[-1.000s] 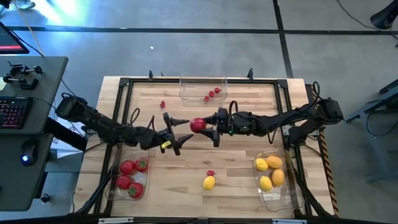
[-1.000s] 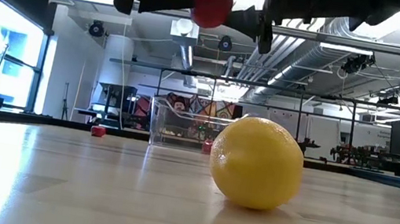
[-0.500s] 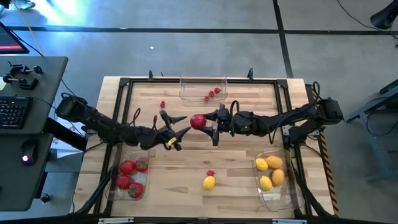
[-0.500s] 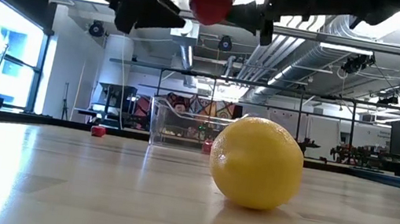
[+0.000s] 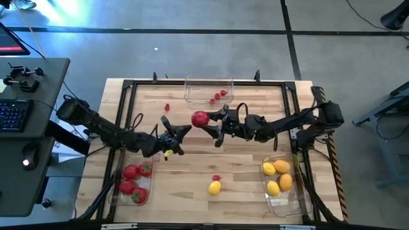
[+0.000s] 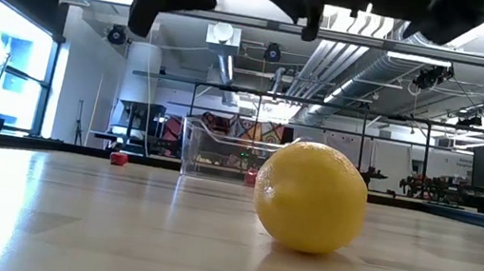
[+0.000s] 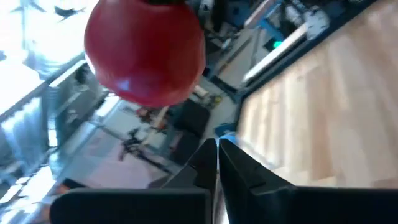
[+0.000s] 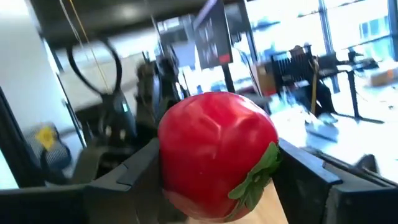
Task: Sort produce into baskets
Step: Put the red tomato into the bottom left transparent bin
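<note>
Now closed, left gripper has missed the round red tomato with green top
Right gripper pinches this tomato in the air above the wooden table, near the closed left fingers

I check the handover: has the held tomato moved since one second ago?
Yes. In the high view the tomato, in the right gripper, went slightly toward the far basket.

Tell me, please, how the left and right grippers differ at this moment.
The right gripper has its jaws closed on a red tomato, held above the table; the left gripper has its jaws shut on nothing. The right reaches in from the right side, the left from the left. Both hang over the table's middle, tips near each other.
</note>
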Robot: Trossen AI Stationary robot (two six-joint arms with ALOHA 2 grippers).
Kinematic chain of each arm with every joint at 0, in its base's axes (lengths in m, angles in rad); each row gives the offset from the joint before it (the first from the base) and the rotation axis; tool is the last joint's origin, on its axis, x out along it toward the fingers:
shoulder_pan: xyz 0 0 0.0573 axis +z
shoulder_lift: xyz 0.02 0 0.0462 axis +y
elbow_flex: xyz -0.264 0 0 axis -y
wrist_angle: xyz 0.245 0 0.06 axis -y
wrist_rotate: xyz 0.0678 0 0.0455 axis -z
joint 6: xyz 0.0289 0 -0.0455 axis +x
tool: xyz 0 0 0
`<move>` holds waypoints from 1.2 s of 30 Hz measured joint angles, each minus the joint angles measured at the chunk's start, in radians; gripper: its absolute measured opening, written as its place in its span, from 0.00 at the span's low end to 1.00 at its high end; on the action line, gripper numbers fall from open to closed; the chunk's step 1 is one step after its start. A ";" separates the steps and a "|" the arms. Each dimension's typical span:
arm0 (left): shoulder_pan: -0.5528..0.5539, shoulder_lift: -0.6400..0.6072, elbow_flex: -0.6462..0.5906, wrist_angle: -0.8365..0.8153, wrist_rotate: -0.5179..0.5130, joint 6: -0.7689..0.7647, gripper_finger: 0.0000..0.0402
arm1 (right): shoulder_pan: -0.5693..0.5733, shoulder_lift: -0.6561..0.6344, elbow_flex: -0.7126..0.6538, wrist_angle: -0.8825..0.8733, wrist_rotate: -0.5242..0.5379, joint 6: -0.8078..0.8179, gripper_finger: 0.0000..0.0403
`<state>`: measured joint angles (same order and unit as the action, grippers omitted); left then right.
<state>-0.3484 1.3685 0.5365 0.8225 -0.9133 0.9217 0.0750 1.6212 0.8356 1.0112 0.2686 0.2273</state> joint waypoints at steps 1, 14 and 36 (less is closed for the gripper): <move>-0.004 0.000 0.001 0.021 -0.023 0.028 0.01 | -0.001 0.019 0.000 0.058 0.000 0.004 0.57; -0.033 0.000 0.074 0.067 -0.089 0.131 0.43 | -0.003 0.145 0.000 0.539 -0.007 0.046 0.57; 0.054 0.000 0.199 0.118 0.127 0.164 0.75 | -0.003 0.145 0.001 0.560 -0.004 0.043 0.57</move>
<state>-0.2942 1.3685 0.7353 0.9401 -0.7860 1.0857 0.0719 1.7660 0.8364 1.5709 0.2644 0.2704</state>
